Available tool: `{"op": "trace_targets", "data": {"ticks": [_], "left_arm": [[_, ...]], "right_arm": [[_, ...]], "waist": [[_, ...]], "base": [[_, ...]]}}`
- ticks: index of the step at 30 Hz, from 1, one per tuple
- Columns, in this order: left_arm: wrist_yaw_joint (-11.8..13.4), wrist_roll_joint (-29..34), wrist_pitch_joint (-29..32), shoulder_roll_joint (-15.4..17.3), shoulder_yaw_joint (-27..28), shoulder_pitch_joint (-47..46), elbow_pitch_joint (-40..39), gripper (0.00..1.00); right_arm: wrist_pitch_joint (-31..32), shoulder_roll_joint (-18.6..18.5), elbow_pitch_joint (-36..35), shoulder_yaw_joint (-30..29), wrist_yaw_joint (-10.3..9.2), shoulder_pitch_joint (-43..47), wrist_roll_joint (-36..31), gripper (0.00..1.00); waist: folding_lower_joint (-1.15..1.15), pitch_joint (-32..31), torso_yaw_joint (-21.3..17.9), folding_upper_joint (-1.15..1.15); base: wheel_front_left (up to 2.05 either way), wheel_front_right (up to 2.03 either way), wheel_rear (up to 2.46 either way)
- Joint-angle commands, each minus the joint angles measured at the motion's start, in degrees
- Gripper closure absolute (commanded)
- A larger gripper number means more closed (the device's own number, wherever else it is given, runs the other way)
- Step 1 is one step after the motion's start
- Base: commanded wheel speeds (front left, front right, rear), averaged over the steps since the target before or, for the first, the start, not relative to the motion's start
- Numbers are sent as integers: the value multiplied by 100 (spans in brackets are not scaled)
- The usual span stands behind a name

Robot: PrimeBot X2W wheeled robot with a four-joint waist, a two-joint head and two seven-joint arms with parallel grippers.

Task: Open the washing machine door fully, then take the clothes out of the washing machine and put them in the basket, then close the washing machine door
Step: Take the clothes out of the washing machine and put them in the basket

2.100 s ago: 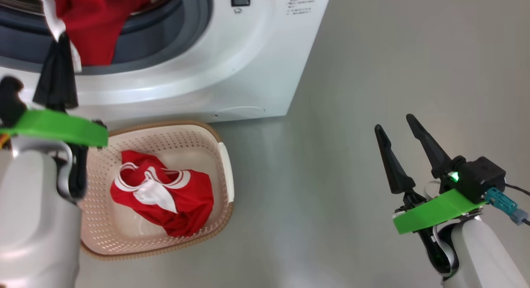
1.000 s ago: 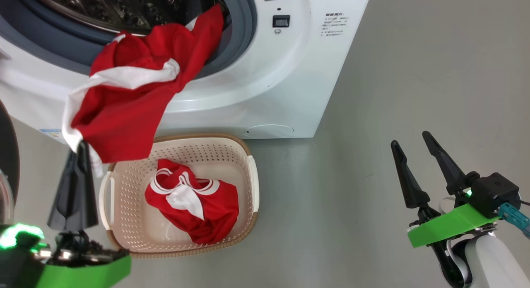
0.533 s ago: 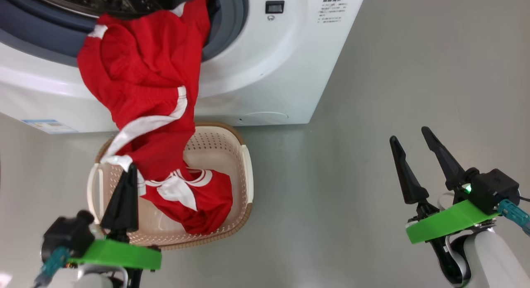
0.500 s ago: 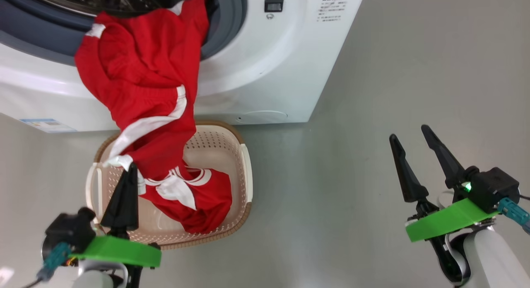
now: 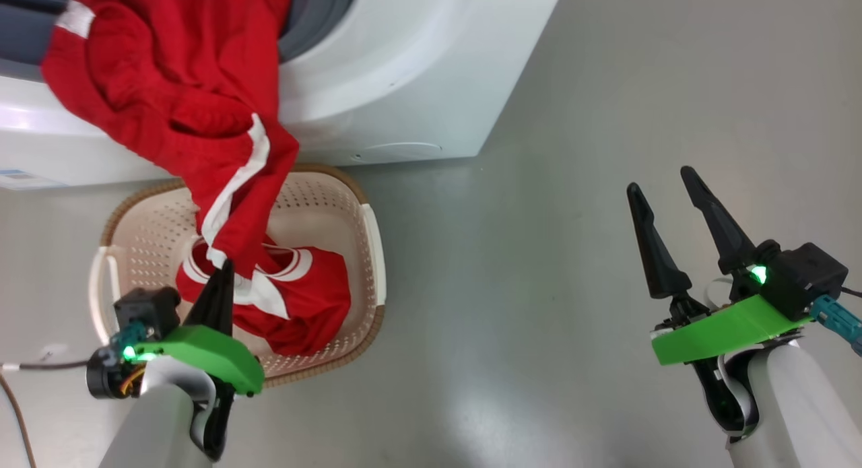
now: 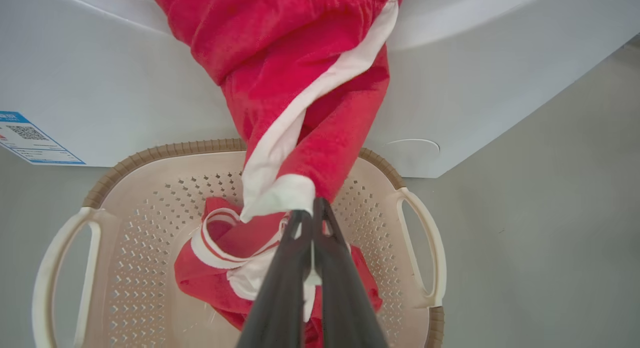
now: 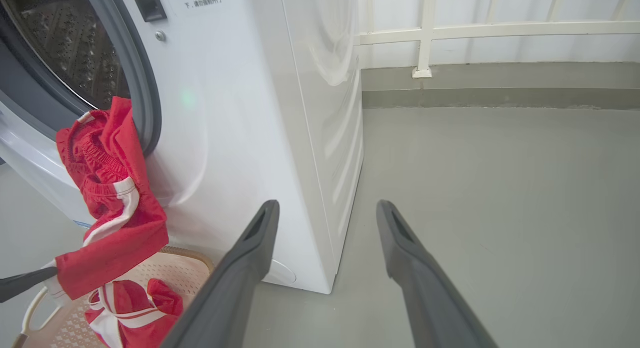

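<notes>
Grey floor (image 5: 572, 118); washing machine (image 5: 404, 71) blue label (image 6: 37, 146) shows QR code (image 6: 26, 132).

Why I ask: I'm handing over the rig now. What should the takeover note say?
Left pincer: shut on the white hem of the red shorts, above the basket.
Right pincer: open, empty, over the floor.
Shorts hang from the washing machine drum mouth down to the pincer.
Done: drum mouth uncovered; one red white-trimmed garment lies in the basket.
Left: pull shorts free, drop them in the basket, close the door.
</notes>
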Motion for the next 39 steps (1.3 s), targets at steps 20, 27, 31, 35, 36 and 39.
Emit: {"op": "trace_targets", "data": {"ticks": [20,27,31,35,36,39], "left_arm": [[-17,-378,-48,459,-715,-1587,2503,97],[-17,-610,-48,509,-768,-1689,2612,0],[-17,-780,-48,501,-756,-1648,2390,0],[-18,-874,-48,535,-694,-1568,1975,0],[-18,-881,-48,549,-679,-1533,1856,0],[-18,-888,-48,575,-620,-1455,1590,0]], "right_arm": [[-68,135,-150,330,9,-260,-60,0],[-68,132,-122,309,9,-252,-60,0],[-68,114,-118,274,9,-246,-71,0],[-68,90,-128,238,9,-231,-82,0],[-68,85,-131,228,9,-225,-85,0],[-68,73,-138,201,9,-206,-91,0]], "waist": [[0,600,-509,0],[0,567,-512,0],[0,525,-434,0],[0,488,-353,0],[0,476,-333,0],[0,450,-286,0]], "base": [[0,0,0],[0,0,0],[0,0,0],[0,0,0],[0,0,0],[0,0,0]]}}
